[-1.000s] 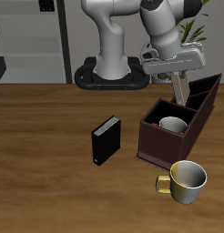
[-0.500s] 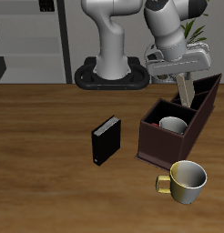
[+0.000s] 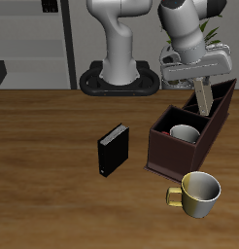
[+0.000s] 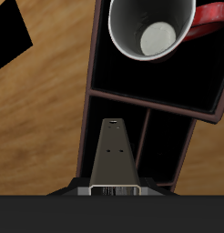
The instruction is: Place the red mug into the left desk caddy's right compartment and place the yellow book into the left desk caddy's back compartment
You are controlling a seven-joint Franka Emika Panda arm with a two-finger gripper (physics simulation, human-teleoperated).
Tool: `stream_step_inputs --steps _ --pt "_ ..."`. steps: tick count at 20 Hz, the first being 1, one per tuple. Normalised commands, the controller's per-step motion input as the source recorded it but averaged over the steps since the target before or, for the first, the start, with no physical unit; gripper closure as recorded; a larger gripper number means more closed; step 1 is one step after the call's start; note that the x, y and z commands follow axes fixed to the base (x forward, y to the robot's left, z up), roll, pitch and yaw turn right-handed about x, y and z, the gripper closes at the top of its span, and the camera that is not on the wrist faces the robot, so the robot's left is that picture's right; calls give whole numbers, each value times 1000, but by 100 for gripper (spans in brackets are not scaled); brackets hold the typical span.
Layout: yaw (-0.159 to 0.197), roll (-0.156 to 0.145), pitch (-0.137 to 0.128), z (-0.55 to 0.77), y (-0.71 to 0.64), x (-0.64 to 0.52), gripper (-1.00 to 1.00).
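My gripper (image 3: pixel 199 84) is shut on the yellow book (image 3: pixel 202 99), a thin tan book held upright. It hangs over the narrow section at the back end of the left desk caddy (image 3: pixel 178 156), its lower edge about at rim level. In the wrist view the book (image 4: pixel 114 155) shows edge-on above a dark narrow section of the caddy (image 4: pixel 150 100). The red mug (image 3: pixel 185 133) stands upright in the caddy's large square right compartment. Its pale inside (image 4: pixel 152 27) and red handle (image 4: pixel 210 22) show in the wrist view.
A black book (image 3: pixel 113 150) stands upright on the table beside the caddy; its corner shows in the wrist view (image 4: pixel 9 41). A yellow-and-white mug (image 3: pixel 197 193) with a golden handle stands near the table's front edge. The robot's base (image 3: pixel 119 80) is at the back.
My gripper has carried the yellow book a little sideways and slightly down, from beside the caddy's back end to over its back section. The mug and the other things have not moved.
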Motion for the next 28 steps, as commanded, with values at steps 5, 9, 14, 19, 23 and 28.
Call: stream_step_inputs --steps 5,9,14,19,23,28 --pt "-10 7 6 -44 1 58 100" --pt "-5 -1 9 -84 -49 98 100" --pt "-1 -4 12 -94 -18 56 100" --pt "13 13 47 -311 78 88 100" --pt "8 31 78 -342 73 34 100" --pt "13 -5 16 -139 13 57 100"
